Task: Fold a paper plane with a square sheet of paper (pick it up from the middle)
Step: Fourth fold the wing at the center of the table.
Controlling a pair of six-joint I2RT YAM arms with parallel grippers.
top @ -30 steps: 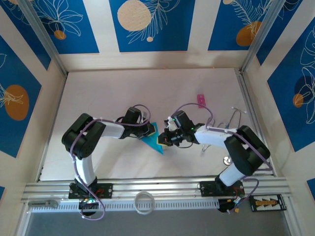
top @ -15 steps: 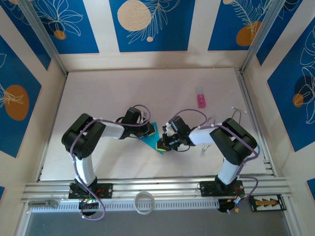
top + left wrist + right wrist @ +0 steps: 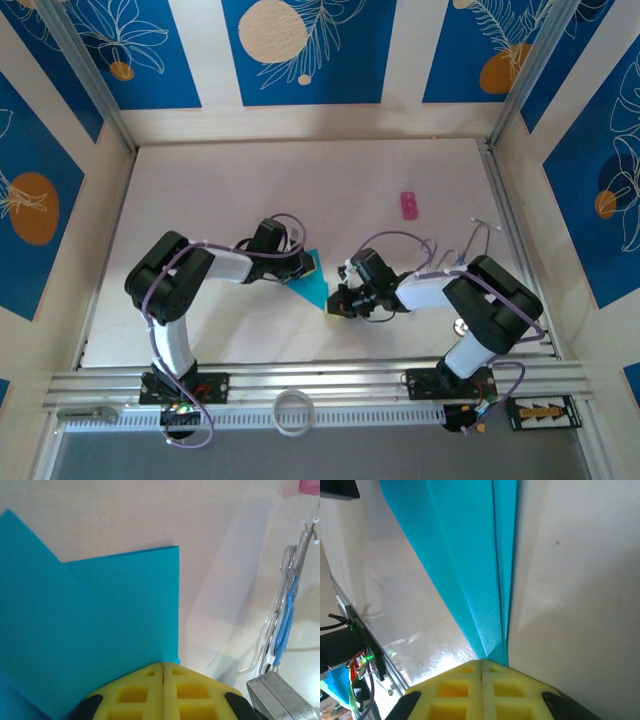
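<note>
Left hand (image 3: 162, 667) and right hand (image 3: 481, 663) pinch the paper plane (image 3: 315, 285); wrist views show its layered folds.

Table (image 3: 230, 190): fills the middle, walled behind and on both sides, with the arm bases along its near edge
Paper (image 3: 313, 287): flat on the table near its centre, between the two grippers, pointed end towards the near right
Left gripper (image 3: 310, 266): at the paper's far-left end, tips on its edge
Right gripper (image 3: 336, 303): at the paper's near-right point, tips touching it
Small object (image 3: 408, 205): on the table, behind and right of the paper, well apart
Ring (image 3: 292, 412): on the front rail, between the arm bases
</note>
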